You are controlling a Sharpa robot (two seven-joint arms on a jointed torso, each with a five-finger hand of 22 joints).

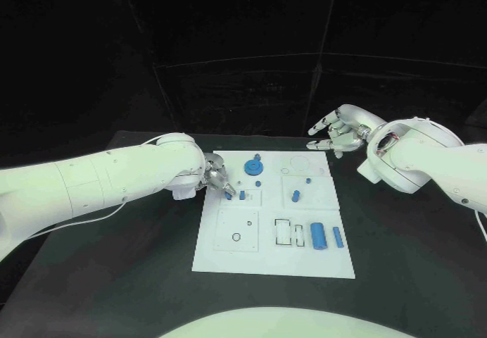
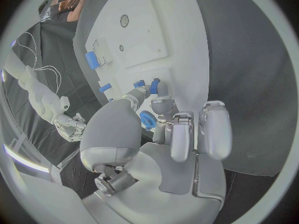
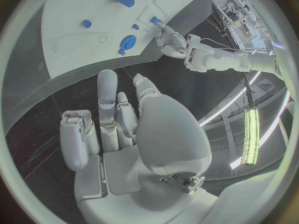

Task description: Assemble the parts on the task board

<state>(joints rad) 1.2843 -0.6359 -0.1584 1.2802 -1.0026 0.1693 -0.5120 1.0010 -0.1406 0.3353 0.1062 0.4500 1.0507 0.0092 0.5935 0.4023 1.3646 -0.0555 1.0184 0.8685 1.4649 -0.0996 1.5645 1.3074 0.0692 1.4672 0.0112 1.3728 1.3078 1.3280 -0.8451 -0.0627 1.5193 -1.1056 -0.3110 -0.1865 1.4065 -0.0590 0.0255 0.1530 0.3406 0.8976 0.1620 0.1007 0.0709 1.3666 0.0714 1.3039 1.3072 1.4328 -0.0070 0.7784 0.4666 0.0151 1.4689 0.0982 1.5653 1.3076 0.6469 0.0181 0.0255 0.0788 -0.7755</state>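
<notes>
- We see the white task board (image 1: 274, 264) lying flat mid-table.
- A blue round part (image 1: 253, 167) sits near its far edge.
- Two blue cylinders (image 1: 317, 236) lie side by side toward its near right.
- Small blue pegs (image 1: 296, 196) stand mid-board.

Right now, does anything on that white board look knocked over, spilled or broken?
Nothing stands out. The white task board lies flat and square on the black table. Its small blue parts, such as the round blue disc and the blue cylinder, sit tidily. The left hand touches a small blue piece; the right hand hovers open.
</notes>
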